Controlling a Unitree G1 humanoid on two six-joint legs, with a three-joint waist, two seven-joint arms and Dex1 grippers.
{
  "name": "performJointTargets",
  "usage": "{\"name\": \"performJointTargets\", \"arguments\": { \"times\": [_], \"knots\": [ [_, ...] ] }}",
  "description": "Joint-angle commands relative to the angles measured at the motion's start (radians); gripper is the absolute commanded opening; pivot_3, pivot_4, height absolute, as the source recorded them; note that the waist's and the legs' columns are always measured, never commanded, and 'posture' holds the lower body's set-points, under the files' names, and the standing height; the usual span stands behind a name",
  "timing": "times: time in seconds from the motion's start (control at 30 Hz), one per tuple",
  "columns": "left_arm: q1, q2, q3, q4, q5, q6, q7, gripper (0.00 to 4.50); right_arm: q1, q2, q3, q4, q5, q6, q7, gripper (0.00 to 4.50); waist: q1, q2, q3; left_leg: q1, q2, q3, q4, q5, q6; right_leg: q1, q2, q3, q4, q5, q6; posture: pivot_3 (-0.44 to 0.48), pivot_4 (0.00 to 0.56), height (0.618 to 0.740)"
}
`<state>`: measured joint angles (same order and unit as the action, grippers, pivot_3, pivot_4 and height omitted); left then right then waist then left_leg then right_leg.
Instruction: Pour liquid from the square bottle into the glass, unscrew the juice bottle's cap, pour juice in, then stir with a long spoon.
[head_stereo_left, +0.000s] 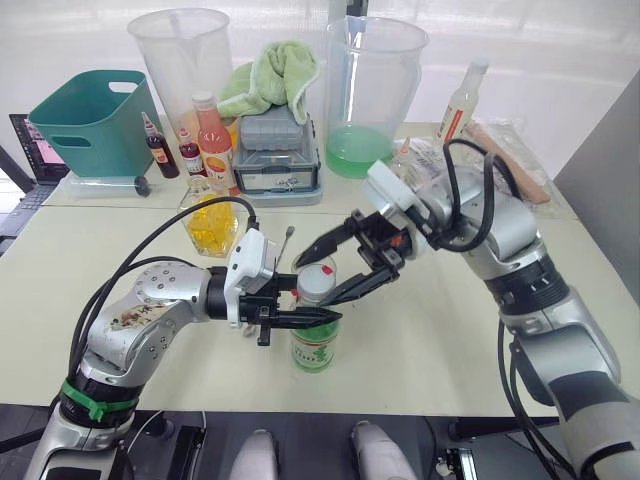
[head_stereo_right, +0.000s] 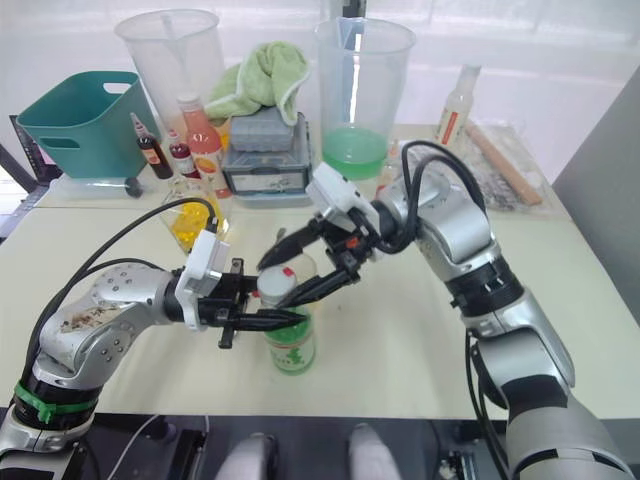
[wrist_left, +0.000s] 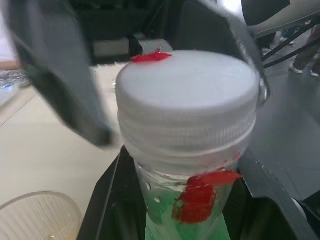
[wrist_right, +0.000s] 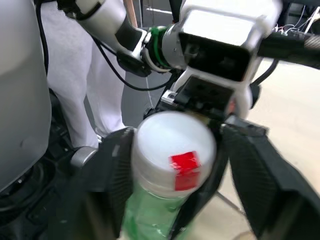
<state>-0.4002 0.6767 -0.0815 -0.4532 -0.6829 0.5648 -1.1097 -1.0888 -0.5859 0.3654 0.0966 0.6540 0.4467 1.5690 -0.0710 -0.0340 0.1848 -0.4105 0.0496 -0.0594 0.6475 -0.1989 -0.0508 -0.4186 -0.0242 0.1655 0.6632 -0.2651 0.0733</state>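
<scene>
Left eye view shows the juice bottle (head_stereo_left: 314, 340) standing upright near the front edge of the pale table (head_stereo_left: 440, 340), at about 6 o'clock in the scene. The left gripper (head_stereo_left: 315, 318) comes in from 9 o'clock and is clamped on the bottle's neck just under the cap (head_stereo_left: 317, 281), its black fingers level with the tabletop. The right gripper (head_stereo_left: 335, 268) reaches in from 2 o'clock; its fingers are spread wide, one on either side of the white cap, not closed on it. In the right wrist view the cap (wrist_right: 172, 150) carries a small red sticker and sits between the two parted black fingers (wrist_right: 257, 185). The left wrist view shows the cap (wrist_left: 187, 107) still seated on the threads, green liquid below.

The glass (head_stereo_left: 297, 270) stands just behind the bottle, toward 11 o'clock, with the long spoon (head_stereo_left: 287, 240) lying on the table to its left. The square bottle (head_stereo_left: 212, 225) with yellow contents sits farther back at 10 o'clock, beside a black cable. At 12 o'clock along the back are two big clear pitchers (head_stereo_left: 372, 95), a green cloth (head_stereo_left: 270, 75) on a grey box (head_stereo_left: 278, 150), an orange-pink bottle (head_stereo_left: 214, 140) and a teal bin (head_stereo_left: 95, 120).
</scene>
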Motion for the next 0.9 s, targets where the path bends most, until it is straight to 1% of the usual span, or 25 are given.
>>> {"name": "performJointTargets", "arguments": {
  "times": [0.03, 0.07, 0.17, 0.23, 0.27, 0.37, 0.47, 0.63, 0.9],
  "knots": [
    [0.042, 0.024, -0.019, -0.008, 0.012, 0.028, 0.005, 1.42, 0.028, -0.026, -0.102, -0.07, 0.049, 0.06, 0.002, 4.36, 0.0, 0.0, 0.0, 0.0, 0.0, 0.0, 0.0, 0.0, 0.0, 0.0, 0.0, 0.0, 0.0, 0.0, 0.0, 0.0, 0.15, 0.728],
    [0.046, 0.025, -0.018, -0.011, 0.012, 0.027, 0.006, 1.42, 0.044, -0.033, -0.117, -0.092, 0.053, 0.075, -0.011, 4.48, 0.0, 0.0, 0.0, 0.0, 0.0, 0.0, -0.001, 0.0, 0.0, 0.0, 0.0, 0.0, 0.0, 0.0, 0.0, 0.0, 0.15, 0.728],
    [0.052, 0.027, -0.023, -0.001, 0.022, 0.009, -0.007, 1.42, 0.167, -0.055, -0.2, -0.224, 0.032, 0.084, -0.165, 4.48, 0.001, 0.0, 0.0, 0.0, 0.0, 0.0, -0.002, 0.0, 0.0, 0.0, 0.0, 0.0, 0.0, 0.0, 0.0, 0.0, 0.15, 0.728],
    [0.043, 0.012, -0.023, 0.016, 0.037, -0.018, 0.0, 1.42, 0.226, -0.058, -0.252, -0.322, 0.08, 0.162, -0.272, 4.48, -0.001, 0.0, 0.0, 0.0, 0.0, 0.0, -0.003, 0.0, 0.0, -0.001, 0.0, 0.0, 0.0, 0.0, 0.0, 0.0, 0.15, 0.728],
    [0.03, -0.004, -0.016, 0.025, 0.016, -0.01, 0.007, 1.42, 0.258, -0.058, -0.275, -0.385, 0.098, 0.202, -0.339, 4.48, -0.002, 0.0, 0.0, 0.0, 0.0, 0.0, -0.003, 0.0, 0.0, -0.002, 0.0, 0.0, 0.0, 0.0, 0.0, 0.0, 0.15, 0.728],
    [0.006, -0.013, -0.027, 0.044, 0.002, -0.007, -0.018, 1.42, 0.345, -0.046, -0.306, -0.563, 0.116, 0.304, -0.539, 4.48, 0.001, 0.0, 0.0, 0.0, 0.0, 0.0, -0.002, 0.0, 0.0, -0.001, 0.0, 0.0, 0.001, 0.0, 0.0, 0.0, 0.15, 0.728],
    [-0.012, -0.021, -0.043, 0.072, 0.016, -0.015, -0.033, 1.42, 0.395, -0.011, -0.331, -0.668, 0.174, 0.392, -0.69, 4.48, 0.002, 0.0, 0.0, 0.0, 0.0, 0.0, -0.002, 0.0, 0.0, 0.0, 0.0, 0.0, 0.0, -0.001, 0.0, 0.0, 0.15, 0.728],
    [-0.044, -0.03, -0.067, 0.116, 0.029, -0.024, -0.065, 1.42, 0.412, -0.009, -0.339, -0.725, 0.197, 0.455, -0.803, 4.48, 0.005, 0.0, 0.0, 0.0, -0.001, 0.0, -0.002, 0.001, -0.001, 0.0, 0.0, 0.0, -0.001, -0.001, 0.0, 0.0, 0.15, 0.728],
    [-0.065, -0.037, -0.072, 0.146, 0.039, -0.022, -0.082, 1.42, 0.433, -0.008, -0.297, -0.746, 0.196, 0.481, -0.863, 4.48, 0.006, 0.0, 0.0, 0.0, -0.001, 0.0, -0.002, 0.001, -0.001, 0.0, 0.0, 0.0, -0.001, -0.001, 0.0, 0.0, 0.15, 0.728]
  ]
}}
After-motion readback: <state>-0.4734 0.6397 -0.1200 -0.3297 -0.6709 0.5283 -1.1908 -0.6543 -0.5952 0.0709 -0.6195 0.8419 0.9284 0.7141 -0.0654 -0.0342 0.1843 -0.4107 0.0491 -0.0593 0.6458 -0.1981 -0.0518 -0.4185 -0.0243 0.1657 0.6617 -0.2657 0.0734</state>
